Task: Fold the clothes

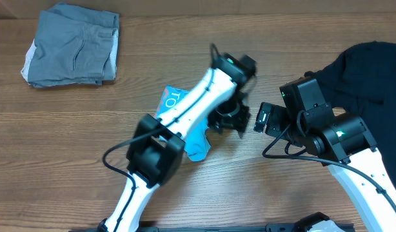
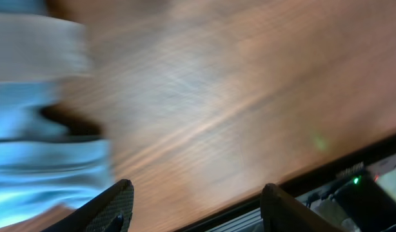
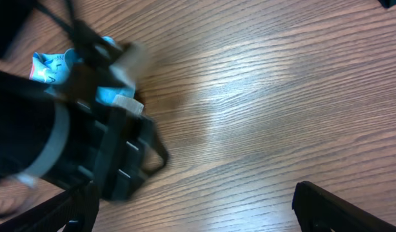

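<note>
1. The light blue T-shirt (image 1: 174,100) lies bunched mid-tabletop (image 1: 301,26), mostly under the left arm, with its white lettering peeking out.
2. The left claw (image 1: 230,119) hangs just beside the shirt's right edge. Its fingers are spread with only bare wood between them, probably passing that edge on its way to the shirt's left side.
3. The right claw (image 1: 262,120) faces it, gaping and empty, likely placed to help.
4. The black T-shirt (image 1: 372,64) lies unfolded at the far right, and a grey garment (image 1: 72,45) sits folded at the far left.
</note>
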